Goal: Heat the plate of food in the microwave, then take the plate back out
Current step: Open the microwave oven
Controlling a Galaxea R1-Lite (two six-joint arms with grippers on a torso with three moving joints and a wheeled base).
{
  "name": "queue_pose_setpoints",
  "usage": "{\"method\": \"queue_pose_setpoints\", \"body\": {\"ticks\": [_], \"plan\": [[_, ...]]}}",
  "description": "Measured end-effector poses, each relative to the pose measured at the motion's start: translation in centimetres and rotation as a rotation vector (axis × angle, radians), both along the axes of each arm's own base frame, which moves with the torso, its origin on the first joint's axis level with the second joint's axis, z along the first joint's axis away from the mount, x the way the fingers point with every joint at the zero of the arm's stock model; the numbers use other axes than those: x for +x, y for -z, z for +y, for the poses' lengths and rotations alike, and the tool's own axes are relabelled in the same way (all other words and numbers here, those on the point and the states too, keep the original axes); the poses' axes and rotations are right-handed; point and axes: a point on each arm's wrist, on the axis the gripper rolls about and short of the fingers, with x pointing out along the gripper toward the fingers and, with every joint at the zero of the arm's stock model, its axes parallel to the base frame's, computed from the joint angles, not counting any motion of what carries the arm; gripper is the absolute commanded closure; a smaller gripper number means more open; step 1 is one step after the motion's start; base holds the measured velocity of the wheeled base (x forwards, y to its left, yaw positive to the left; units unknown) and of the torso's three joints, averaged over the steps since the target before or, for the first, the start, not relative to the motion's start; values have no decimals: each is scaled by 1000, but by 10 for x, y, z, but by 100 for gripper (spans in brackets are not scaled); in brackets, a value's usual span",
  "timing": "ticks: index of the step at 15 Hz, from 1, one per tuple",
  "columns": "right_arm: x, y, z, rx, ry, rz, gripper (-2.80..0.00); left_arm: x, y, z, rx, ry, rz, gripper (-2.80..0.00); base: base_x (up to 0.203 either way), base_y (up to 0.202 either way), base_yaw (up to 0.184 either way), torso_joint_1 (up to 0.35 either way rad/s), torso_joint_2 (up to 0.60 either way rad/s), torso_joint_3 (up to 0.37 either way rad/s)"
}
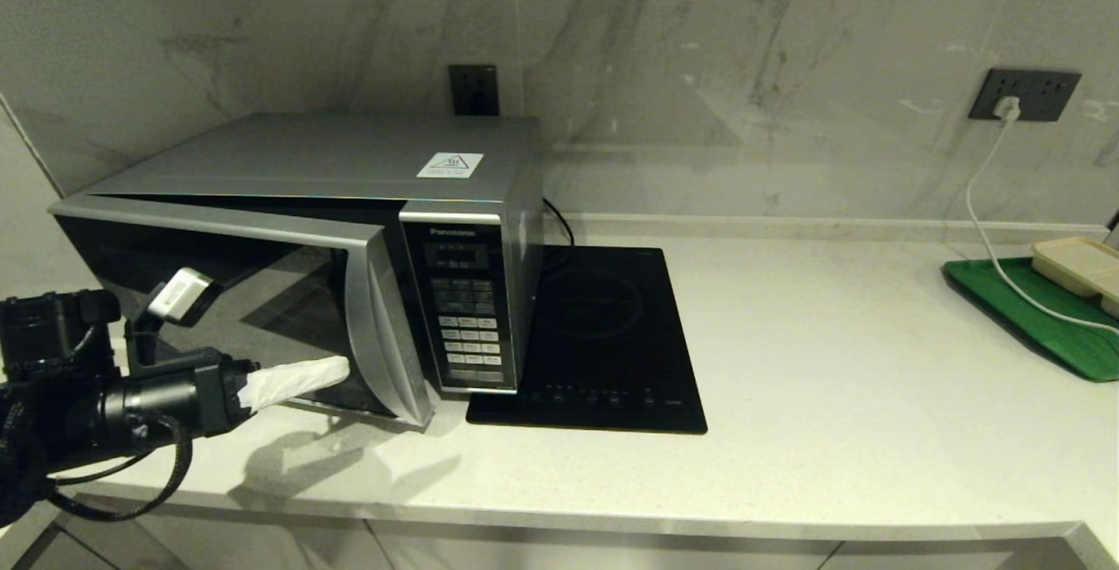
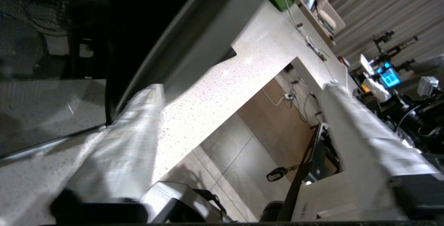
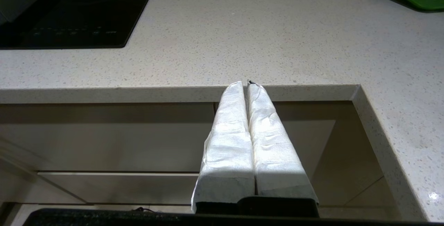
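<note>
Left tool [image 1: 302,378], fingers spread wide and empty, sits just in front of the microwave [image 1: 350,229] door's free edge, door ajar; plate not visible, right tool [image 3: 248,84] closed, parked.

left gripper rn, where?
Head view, lower left: the left gripper is open, at the lower part of the microwave door, which stands slightly ajar.
</note>
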Motion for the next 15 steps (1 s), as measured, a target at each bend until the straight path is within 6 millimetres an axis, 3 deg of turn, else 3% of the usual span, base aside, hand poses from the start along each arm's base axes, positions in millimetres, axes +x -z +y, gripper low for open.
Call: {"method": "queue_pose_setpoints", "body": {"ticks": [3,7,12,15], "plan": [[0,0,0,0,0,0,0,-28,-9,7,9,-58,-29,0,0,0,0,0,0,0],[0,0,0,0,0,0,0,-62,-27,-1,84,-181,-115,0,0,0,0,0,0,0],[0,0,0,0,0,0,0,-68,-51,-49,390,-487,-338,0,0,0,0,0,0,0],[0,0,0,0,0,0,0,-63,-93,-83,506,-702,-537,0,0,0,0,0,0,0]]}}
